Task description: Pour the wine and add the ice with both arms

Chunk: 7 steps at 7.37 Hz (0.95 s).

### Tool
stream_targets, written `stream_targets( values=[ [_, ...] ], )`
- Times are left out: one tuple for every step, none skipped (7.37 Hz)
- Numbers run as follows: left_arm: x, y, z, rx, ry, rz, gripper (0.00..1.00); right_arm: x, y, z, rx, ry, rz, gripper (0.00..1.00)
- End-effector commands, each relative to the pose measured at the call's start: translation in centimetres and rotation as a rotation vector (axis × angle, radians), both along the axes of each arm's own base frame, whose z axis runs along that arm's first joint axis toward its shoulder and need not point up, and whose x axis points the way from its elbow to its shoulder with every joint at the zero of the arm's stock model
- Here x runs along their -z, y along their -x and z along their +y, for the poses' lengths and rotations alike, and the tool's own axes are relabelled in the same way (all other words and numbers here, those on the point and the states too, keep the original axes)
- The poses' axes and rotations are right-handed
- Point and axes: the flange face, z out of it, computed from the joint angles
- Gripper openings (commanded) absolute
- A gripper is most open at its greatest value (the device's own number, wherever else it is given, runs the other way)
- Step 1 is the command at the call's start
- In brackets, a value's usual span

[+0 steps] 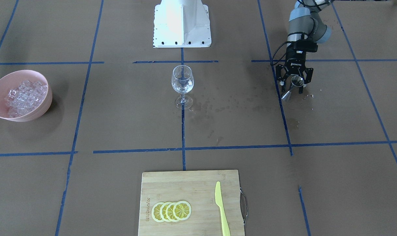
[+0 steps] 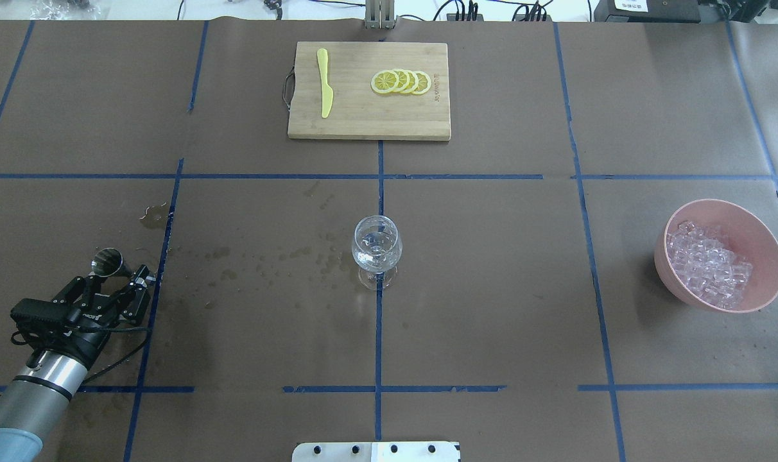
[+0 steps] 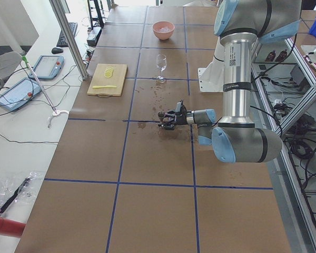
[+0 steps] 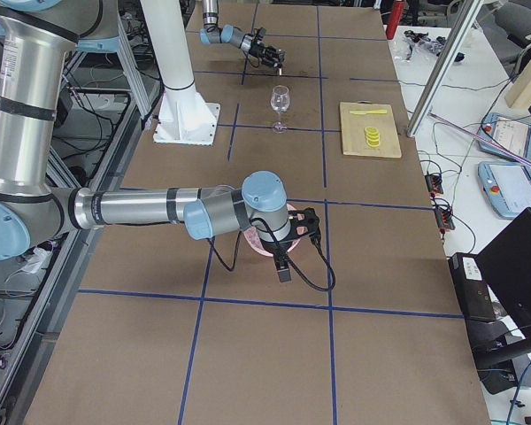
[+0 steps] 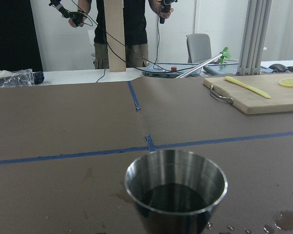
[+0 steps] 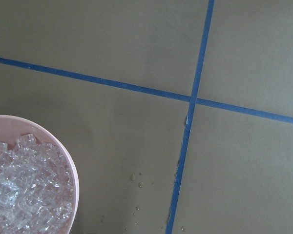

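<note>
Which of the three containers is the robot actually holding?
None yet: the small steel cup is between the left gripper's closing fingers; the wine glass and pink bowl stand untouched.

Right wrist shot first: the pink bowl (image 6: 73, 170) is clipped by the lower left corner, and only part of the ice (image 6: 24, 190) shows. Over to the side view, and the right tool (image 4: 301, 226) covers most of that bowl; it's spread open. Left wrist shot: the metal cup (image 5: 176, 192) loses its base to the bottom edge, and the left tool (image 1: 293, 88) has its fingers out of frame there. Front view: the cutting board (image 1: 185, 186) and knife (image 1: 220, 206) are sliced off at the bottom.
</note>
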Motion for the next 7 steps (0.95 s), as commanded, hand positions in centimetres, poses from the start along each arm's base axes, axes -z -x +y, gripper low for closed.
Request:
stream_targets(
  values=[
    [0.09, -0.02, 0.0, 0.002, -0.001, 0.002, 0.46, 0.07, 0.01, -0.1, 0.0, -0.002, 0.0, 1.0],
    [0.16, -0.08, 0.0, 0.002, -0.001, 0.003, 0.44, 0.07, 0.01, -0.1, 0.0, -0.002, 0.0, 1.0],
    [0.16, -0.08, 0.0, 0.002, -0.001, 0.003, 0.37, 0.07, 0.01, -0.1, 0.0, -0.002, 0.0, 1.0],
    [0.09, -0.09, 0.0, 0.002, -0.001, 0.002, 0.31, 0.13, 0.01, -0.16, 0.0, -0.003, 0.0, 1.0],
    [0.09, -0.09, 0.0, 0.002, -0.001, 0.002, 0.3, 0.07, 0.01, -0.1, 0.0, -0.002, 0.0, 1.0],
    [0.02, -0.09, -0.01, 0.002, -0.001, 0.0, 0.29, 0.07, 0.01, -0.1, 0.0, -0.002, 0.0, 1.0],
    [0.17, -0.07, 0.0, 0.002, -0.001, 0.005, 0.23, 0.13, 0.01, -0.16, 0.0, -0.003, 0.0, 1.0]
  ],
)
